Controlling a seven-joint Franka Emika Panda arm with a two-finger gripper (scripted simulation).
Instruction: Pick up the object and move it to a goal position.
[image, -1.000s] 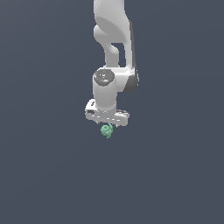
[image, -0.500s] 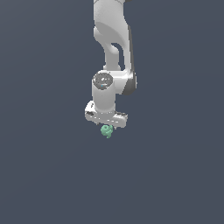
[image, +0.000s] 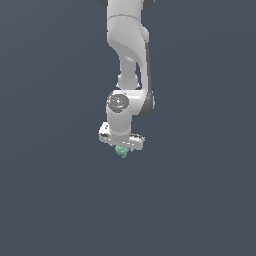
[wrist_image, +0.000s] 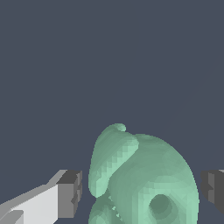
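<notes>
Mint-green blob (image: 121, 151) between pincer (image: 122, 148) pads, gaps either side, grip unclear, plain slate-grey backdrop

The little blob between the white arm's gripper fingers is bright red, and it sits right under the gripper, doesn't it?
Not quite. The blob is mint green, not red; the wrist view shows it most clearly. The rest holds: it lies between the gripper fingers, and in the exterior view it sits right under the gripper of the white arm.
</notes>
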